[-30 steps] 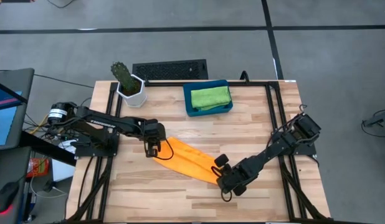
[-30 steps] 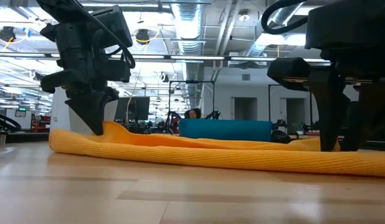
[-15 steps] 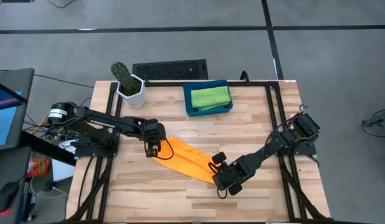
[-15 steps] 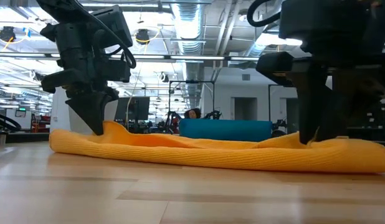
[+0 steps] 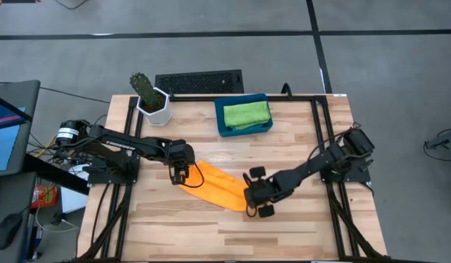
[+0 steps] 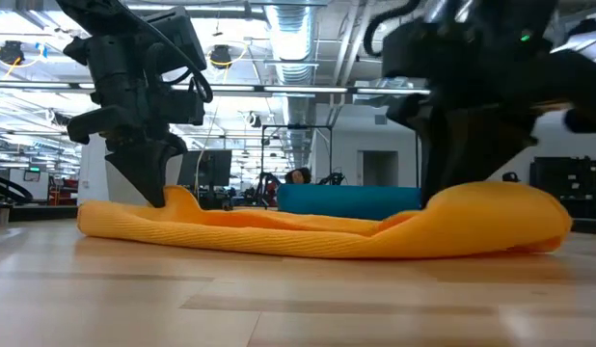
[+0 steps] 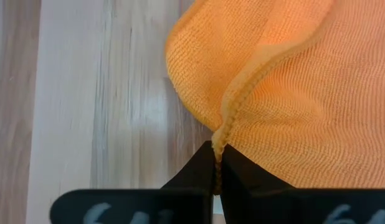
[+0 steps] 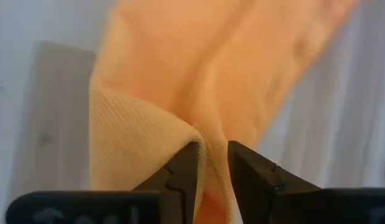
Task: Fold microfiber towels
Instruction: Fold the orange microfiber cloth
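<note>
Your left fingers [image 7: 217,177] are pressed together on one edge of the orange towel [image 5: 214,188]; your right fingers [image 8: 211,171] are part open around a fold at its other end. Beyond both pairs the green towel [image 5: 247,114] lies in the blue tray [image 5: 222,126], a potted cactus [image 5: 149,95] beside it, well apart on the table [image 5: 298,146].

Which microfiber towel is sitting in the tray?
The green microfiber towel, in the dark-blue rectangular tray; the orange microfiber towel lies on the table.
</note>
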`<action>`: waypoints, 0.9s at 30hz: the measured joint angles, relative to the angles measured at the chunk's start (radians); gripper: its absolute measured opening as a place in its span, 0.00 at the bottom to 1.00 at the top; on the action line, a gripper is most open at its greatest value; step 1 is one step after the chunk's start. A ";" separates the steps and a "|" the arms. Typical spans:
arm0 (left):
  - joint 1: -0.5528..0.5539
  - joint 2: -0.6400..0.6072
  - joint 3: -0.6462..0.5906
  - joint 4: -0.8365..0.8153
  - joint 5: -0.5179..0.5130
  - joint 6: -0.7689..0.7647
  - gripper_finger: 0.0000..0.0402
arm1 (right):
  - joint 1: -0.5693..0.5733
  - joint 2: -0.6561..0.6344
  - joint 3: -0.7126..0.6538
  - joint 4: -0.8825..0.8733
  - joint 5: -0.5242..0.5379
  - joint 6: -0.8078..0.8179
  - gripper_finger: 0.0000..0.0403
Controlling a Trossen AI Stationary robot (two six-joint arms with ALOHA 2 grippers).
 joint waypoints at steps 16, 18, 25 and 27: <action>0.000 0.000 0.000 0.026 -0.023 0.001 0.00 | -0.036 -0.067 -0.002 -0.042 0.031 0.385 0.27; 0.000 0.000 0.000 0.035 -0.023 0.001 0.00 | -0.023 -0.101 -0.003 -0.066 0.108 0.454 0.26; 0.000 0.000 0.000 0.060 -0.025 0.011 0.00 | 0.033 -0.166 -0.003 0.149 0.173 0.418 0.24; 0.000 0.000 0.000 0.061 -0.026 0.012 0.00 | 0.054 -0.130 0.000 0.202 0.124 0.381 0.24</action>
